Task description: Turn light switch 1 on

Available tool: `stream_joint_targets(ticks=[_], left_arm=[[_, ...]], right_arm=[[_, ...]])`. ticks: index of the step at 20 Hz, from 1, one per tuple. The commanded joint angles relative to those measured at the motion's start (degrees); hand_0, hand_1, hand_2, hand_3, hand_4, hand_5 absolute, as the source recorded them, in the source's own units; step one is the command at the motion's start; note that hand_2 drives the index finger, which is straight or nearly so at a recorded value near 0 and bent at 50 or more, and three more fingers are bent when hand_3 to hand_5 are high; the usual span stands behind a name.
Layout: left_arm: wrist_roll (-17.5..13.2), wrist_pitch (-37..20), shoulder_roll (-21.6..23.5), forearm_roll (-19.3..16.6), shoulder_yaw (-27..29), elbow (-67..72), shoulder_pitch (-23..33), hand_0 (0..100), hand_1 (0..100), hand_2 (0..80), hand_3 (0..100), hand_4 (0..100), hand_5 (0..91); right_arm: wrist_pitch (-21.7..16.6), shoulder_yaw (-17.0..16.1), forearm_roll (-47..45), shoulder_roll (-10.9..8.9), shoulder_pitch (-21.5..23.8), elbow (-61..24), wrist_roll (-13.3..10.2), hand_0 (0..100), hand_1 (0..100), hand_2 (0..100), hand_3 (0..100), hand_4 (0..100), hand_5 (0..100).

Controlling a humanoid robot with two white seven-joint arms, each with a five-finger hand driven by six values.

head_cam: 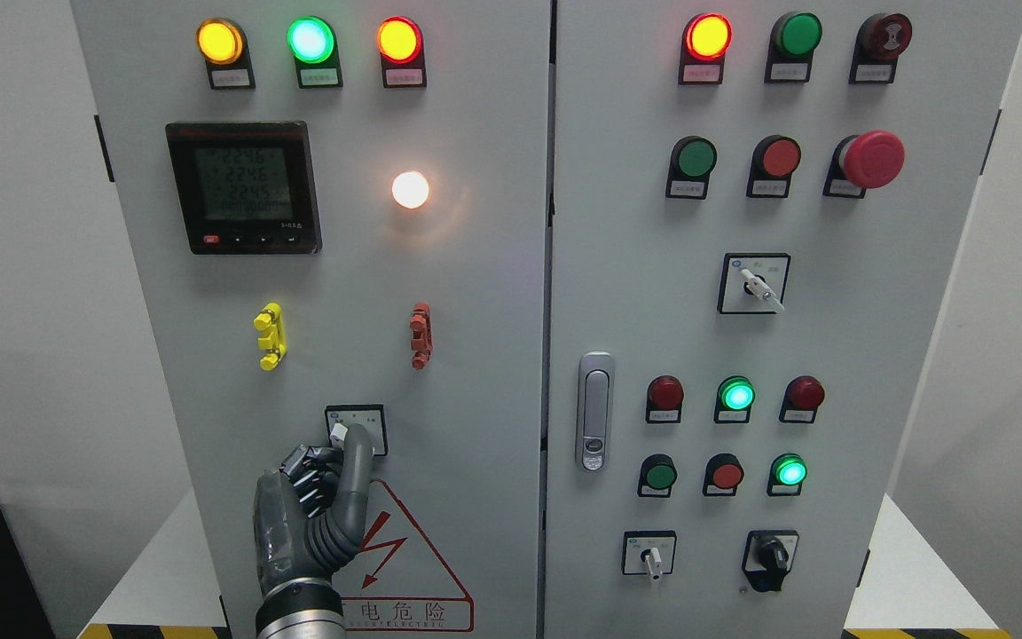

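Light switch 1 (357, 424) is a small rotary selector on a black-framed plate, low on the left cabinet door. My left hand (338, 441) comes up from the bottom edge and rests on it. Its thumb (357, 453) lies over the knob and the curled fingers (305, 466) press in from the left. Only a white sliver of the knob shows between them, so the knob's position is hidden. Above the switch, a round white lamp (411, 189) glows brightly. My right hand is out of view.
A digital meter (243, 187), three lit lamps at the top, and yellow (269, 335) and red (420, 335) clips share the left door. The right door has a handle (595, 411), push buttons, lamps, selectors and a red emergency button (872, 160). A hazard sticker (404, 568) sits beside my wrist.
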Motion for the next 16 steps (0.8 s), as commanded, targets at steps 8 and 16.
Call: stream_joint_targets(ticks=[8, 16], left_arm=[[0.01, -0.74, 0.17, 0.0, -0.2, -0.42, 0.73, 25, 38, 64.1, 99, 99, 84.5], [0.01, -2.92, 0.52, 0.0, -0.46, -0.78, 3.89, 24, 37, 64.6, 100, 99, 84.6]], right_arm=[[0.01, 0.04, 0.0, 0.02, 0.0, 0.0, -0.04, 0, 0, 0, 0, 0, 0], [0.01, -0.05, 0.0, 0.02, 0.0, 0.0, 0.05, 0, 0, 0, 0, 0, 0]])
